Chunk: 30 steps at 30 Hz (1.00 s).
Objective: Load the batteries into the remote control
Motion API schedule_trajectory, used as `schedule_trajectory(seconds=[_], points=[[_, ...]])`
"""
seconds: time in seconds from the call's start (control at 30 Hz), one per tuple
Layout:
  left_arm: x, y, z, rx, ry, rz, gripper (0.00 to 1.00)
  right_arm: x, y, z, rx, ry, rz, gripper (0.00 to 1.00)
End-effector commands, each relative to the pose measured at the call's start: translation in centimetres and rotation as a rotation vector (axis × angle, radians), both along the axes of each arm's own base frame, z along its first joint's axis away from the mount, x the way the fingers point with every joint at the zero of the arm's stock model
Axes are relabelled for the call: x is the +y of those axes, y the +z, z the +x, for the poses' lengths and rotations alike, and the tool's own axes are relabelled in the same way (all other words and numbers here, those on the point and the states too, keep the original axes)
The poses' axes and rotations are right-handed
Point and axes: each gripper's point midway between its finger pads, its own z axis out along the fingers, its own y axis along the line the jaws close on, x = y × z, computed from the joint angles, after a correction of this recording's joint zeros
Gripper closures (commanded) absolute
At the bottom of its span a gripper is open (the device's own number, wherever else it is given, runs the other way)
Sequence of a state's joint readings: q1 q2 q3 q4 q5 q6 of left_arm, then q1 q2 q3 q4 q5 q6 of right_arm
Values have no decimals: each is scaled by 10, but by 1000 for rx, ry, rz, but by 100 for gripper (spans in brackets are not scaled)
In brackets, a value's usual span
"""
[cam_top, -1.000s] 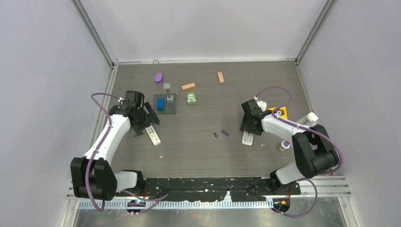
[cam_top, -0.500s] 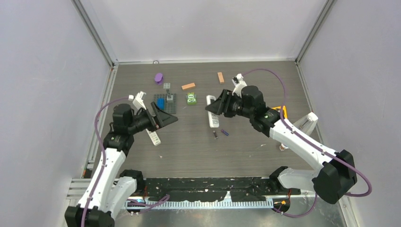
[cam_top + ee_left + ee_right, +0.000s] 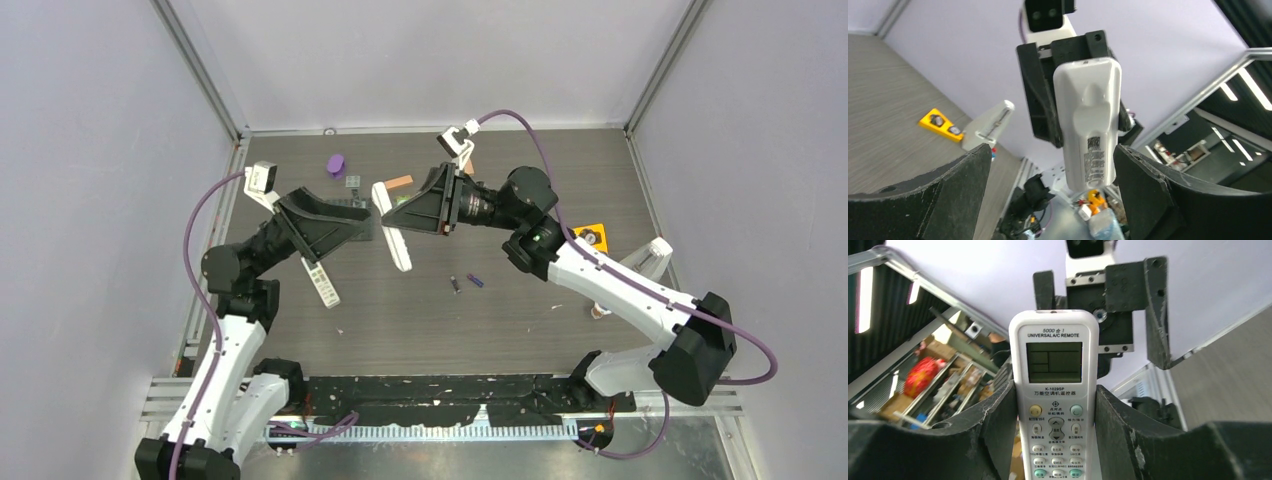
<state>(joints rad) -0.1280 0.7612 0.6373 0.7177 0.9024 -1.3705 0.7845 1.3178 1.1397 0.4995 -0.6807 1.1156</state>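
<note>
Purple lump [image 3: 336, 164], orange block [image 3: 399, 182] at back; yellow card [image 3: 591, 236] at right.

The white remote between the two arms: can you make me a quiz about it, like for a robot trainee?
1. True or false: the white remote shows its buttons to the left wrist camera.
2. Fill in: the left hand is ___ (open or shut).
3. What grips the remote? A) the left hand B) the right hand C) nothing
Key: 1 false; 2 open; 3 B.
</note>
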Motion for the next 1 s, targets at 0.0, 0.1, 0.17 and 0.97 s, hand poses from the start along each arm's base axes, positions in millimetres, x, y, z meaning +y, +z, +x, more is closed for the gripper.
schedule_trajectory(seconds=[0.0, 0.1, 0.17, 0.97], points=[[3, 49, -37, -187, -78, -86, 7, -7, 33, -33, -30, 164, 110, 75], [3, 54, -40, -228, -68, -74, 7, -3, 25, -37, -14, 179, 90, 75], [2, 50, -38, -218, -62, -58, 7, 1, 17, -36, -1, 179, 61, 74], [-3, -57, 18, 308, 72, 201, 38, 41, -53, -6, 83, 112, -209, 75]])
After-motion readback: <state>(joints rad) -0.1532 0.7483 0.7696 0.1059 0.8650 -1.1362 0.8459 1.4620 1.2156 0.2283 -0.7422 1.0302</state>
